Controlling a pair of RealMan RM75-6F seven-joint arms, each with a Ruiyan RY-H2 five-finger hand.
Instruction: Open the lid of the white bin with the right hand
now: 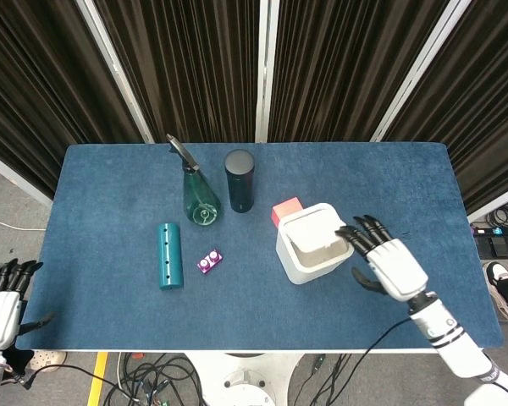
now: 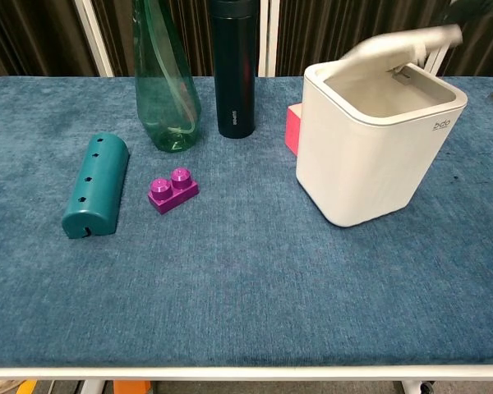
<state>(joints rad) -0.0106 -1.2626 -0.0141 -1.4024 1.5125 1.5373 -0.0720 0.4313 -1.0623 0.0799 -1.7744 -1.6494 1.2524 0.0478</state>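
The white bin (image 1: 289, 256) stands right of the table's middle, and the chest view shows its front wall (image 2: 361, 156). Its lid (image 2: 390, 45) is swung up at the back, blurred, and the inside of the bin shows. My right hand (image 1: 388, 264) is just right of the bin with its fingers spread and nothing in it; its fingertips (image 1: 354, 233) are close by the right rim. My left hand (image 1: 0, 304) hangs off the table's near left corner, fingers straight, holding nothing.
A pink block (image 1: 286, 209) (image 2: 293, 130) touches the bin's far left side. Further left stand a dark flask (image 1: 240, 180) (image 2: 234, 66) and a green spray bottle (image 1: 199, 199) (image 2: 166, 82). A teal cylinder (image 1: 169, 254) (image 2: 96, 185) and a purple brick (image 1: 209, 261) (image 2: 172, 189) lie nearer.
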